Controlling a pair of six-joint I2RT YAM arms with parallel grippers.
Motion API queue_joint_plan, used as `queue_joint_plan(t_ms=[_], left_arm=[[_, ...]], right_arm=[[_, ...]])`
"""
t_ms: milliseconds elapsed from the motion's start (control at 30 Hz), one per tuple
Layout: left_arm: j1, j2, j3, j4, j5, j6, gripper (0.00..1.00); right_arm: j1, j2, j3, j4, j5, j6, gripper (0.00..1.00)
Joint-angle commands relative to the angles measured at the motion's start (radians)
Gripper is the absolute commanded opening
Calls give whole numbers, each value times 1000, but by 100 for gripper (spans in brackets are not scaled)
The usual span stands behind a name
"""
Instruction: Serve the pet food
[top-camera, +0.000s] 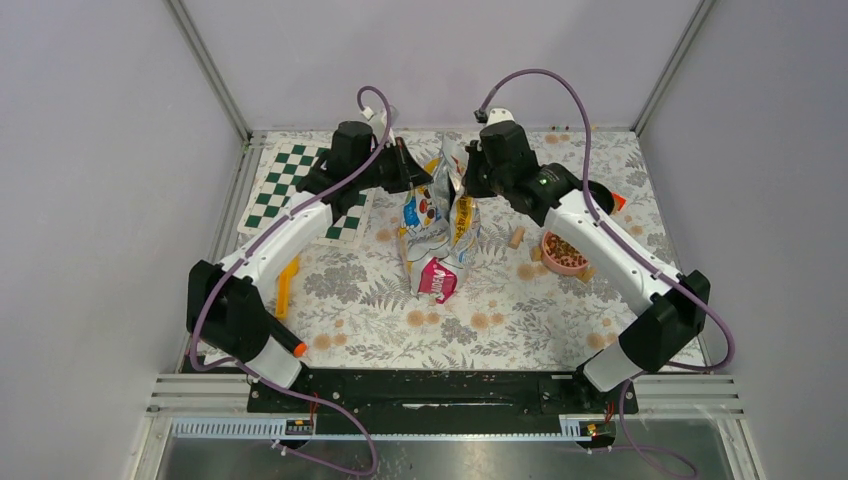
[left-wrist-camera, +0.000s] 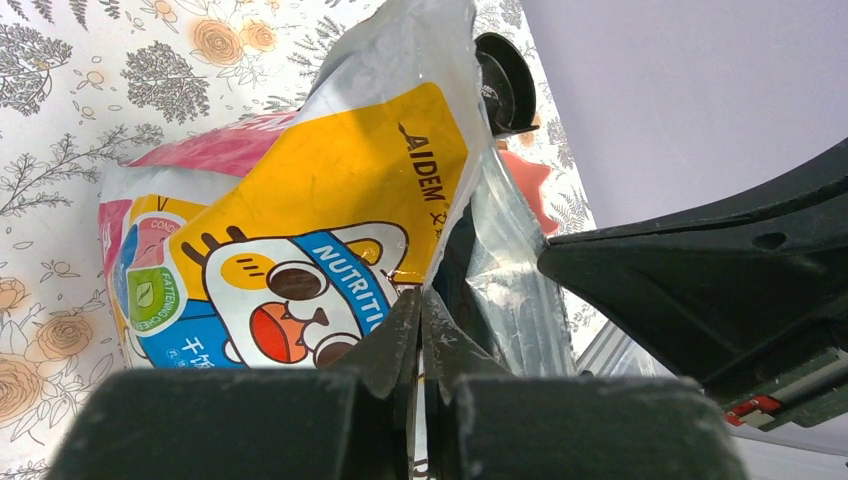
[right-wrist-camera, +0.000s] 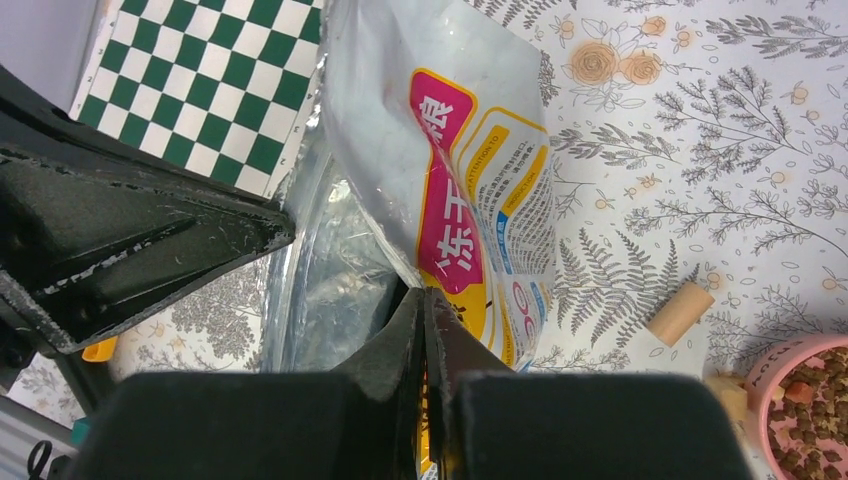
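Note:
The glossy yellow pet food bag (top-camera: 440, 225) stands upright at mid-table with its mouth pulled apart. My left gripper (top-camera: 415, 177) is shut on the left lip of the mouth, and in the left wrist view it (left-wrist-camera: 420, 300) pinches the edge beside the cartoon cat (left-wrist-camera: 300, 295). My right gripper (top-camera: 468, 182) is shut on the opposite lip, its tips (right-wrist-camera: 424, 296) clamping the bag's edge (right-wrist-camera: 470, 190). The silver lining shows inside; no contents are visible there. Brown pet food kibble (right-wrist-camera: 815, 425) lies in a pink bowl (top-camera: 563, 253) to the bag's right.
A green-and-white checkered mat (top-camera: 300, 190) lies at the back left. Tan cork pieces (right-wrist-camera: 679, 312) are scattered between bag and bowl. A yellow-orange object (top-camera: 287, 285) lies by the left arm, and an orange item (top-camera: 620, 200) shows behind the right arm. Walls enclose three sides.

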Motion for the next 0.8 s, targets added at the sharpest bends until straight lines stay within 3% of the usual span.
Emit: queue_joint_plan(t_ms=[0,100,233,300,600,667,767], left_arm=[[15,-42,64,-57,28,36,0],[0,-24,78,-48,78,39,0],[-36,24,100,-60,109,57,14],[-55,44,122,-89,96,61,16],[-93,72,180,-179,-34,82,19],[-93,71,181,-187,-45,83,15],[-92,63,197,-217,-92,94,0]], right_arm=[[-8,-52,29,-56,-30,-40,0],[-8,-30,44,-56,-114,-37,0],[1,14,72,-72,-150,-42,0],[10,36,89,-89,-148,-47,3],[46,107,143,-150,-111,-78,30],[50,114,150,-156,-95,-79,27],[50,105,157,-168,-55,-71,6]])
